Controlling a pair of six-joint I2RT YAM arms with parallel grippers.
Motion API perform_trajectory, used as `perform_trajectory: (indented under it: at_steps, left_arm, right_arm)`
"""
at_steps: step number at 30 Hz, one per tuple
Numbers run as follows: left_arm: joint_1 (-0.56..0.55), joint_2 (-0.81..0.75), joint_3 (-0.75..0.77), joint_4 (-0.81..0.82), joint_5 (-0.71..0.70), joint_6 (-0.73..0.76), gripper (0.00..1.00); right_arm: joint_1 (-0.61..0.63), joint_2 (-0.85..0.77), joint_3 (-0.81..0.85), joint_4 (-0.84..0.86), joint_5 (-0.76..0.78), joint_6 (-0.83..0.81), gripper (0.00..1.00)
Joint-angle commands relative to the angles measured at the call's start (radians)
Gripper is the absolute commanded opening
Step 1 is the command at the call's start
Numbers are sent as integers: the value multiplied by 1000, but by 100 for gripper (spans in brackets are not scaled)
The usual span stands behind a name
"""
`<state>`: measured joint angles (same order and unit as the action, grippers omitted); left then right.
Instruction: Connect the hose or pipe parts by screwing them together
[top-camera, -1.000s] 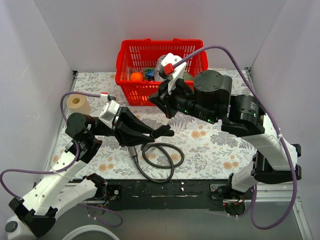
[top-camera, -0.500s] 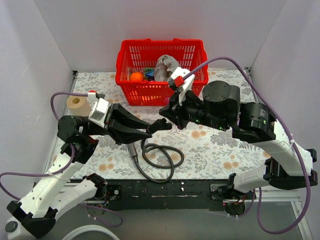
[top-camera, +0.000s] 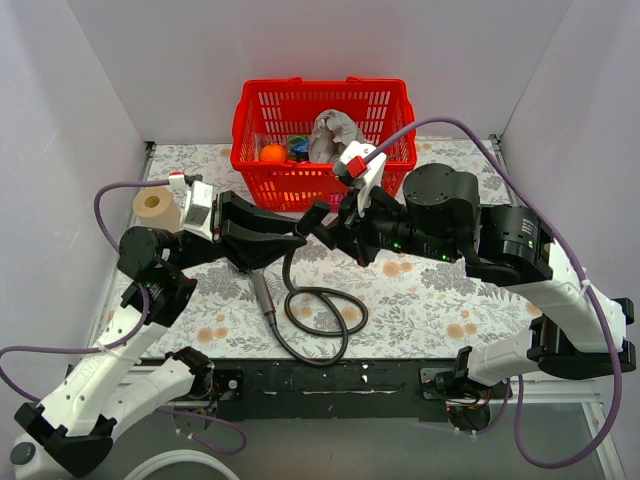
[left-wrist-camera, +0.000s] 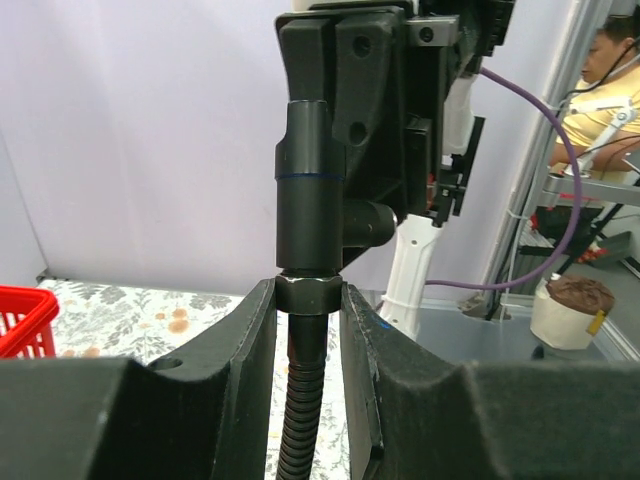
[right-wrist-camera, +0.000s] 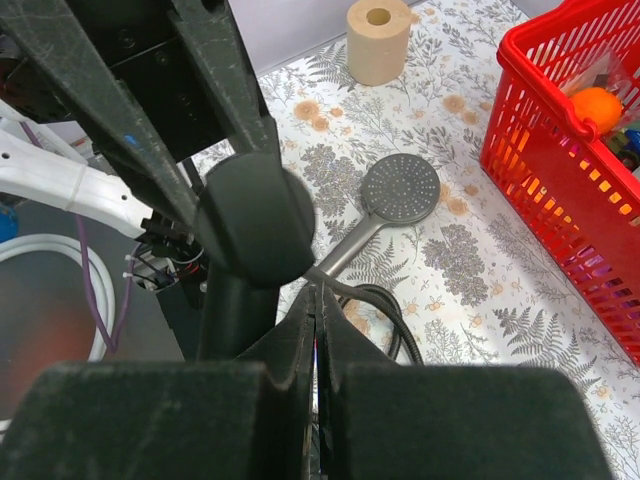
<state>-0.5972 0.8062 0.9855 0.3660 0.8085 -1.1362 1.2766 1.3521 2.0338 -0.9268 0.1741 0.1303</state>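
My left gripper (top-camera: 292, 240) (left-wrist-camera: 308, 296) is shut on the end nut of the dark coiled hose (top-camera: 325, 312) (left-wrist-camera: 300, 420), held above the table. The rest of the hose hangs down to a loop on the floral cloth (right-wrist-camera: 392, 312). A black cylindrical end piece (left-wrist-camera: 308, 195) (right-wrist-camera: 255, 222) stands out beyond the nut. My right gripper (top-camera: 325, 222) (right-wrist-camera: 316, 292) is shut with nothing between its fingers, its tips right against that end piece. The grey hand shower (right-wrist-camera: 400, 188) lies flat on the cloth below. From above only its handle (top-camera: 263, 297) shows; the head is hidden under my left arm.
A red basket (top-camera: 245, 165) (right-wrist-camera: 540, 170) with an orange ball and other items stands at the back. A paper roll (top-camera: 155, 207) (right-wrist-camera: 378, 40) sits at the back left. A white tube (top-camera: 180, 462) lies below the table's near edge.
My left gripper has lifted the hose end up and back towards the basket. The right gripper has come down and towards the near edge to meet it. Both stayed shut.
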Motion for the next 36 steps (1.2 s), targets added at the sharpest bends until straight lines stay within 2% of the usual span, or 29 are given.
perform_trajectory:
  at_steps: [1,11,16,21,29,33,36]
  left_arm:
    - [7,-9,5,-4,-112,67,0]
    - [7,13,-39,-36,-74,92,0]
    - [4,25,-45,-26,-52,81,0]
    - [-1,27,-45,-21,-23,73,0]
    - [-1,18,-57,-12,80,47,0]
    - [-3,21,-74,-28,77,53,0]
    - [-3,27,-96,-84,25,111,8]
  right_arm:
    - [9,-22,37,0,-27,22,1]
    - [21,39,89,74,-102,-12,1]
    - [21,68,77,143,-79,-23,1]
    - [23,93,72,177,42,-26,1]
    - [21,162,201,118,277,-69,1]
    - [21,125,168,209,333,-93,1]
    - [23,65,115,298,376,-123,2]
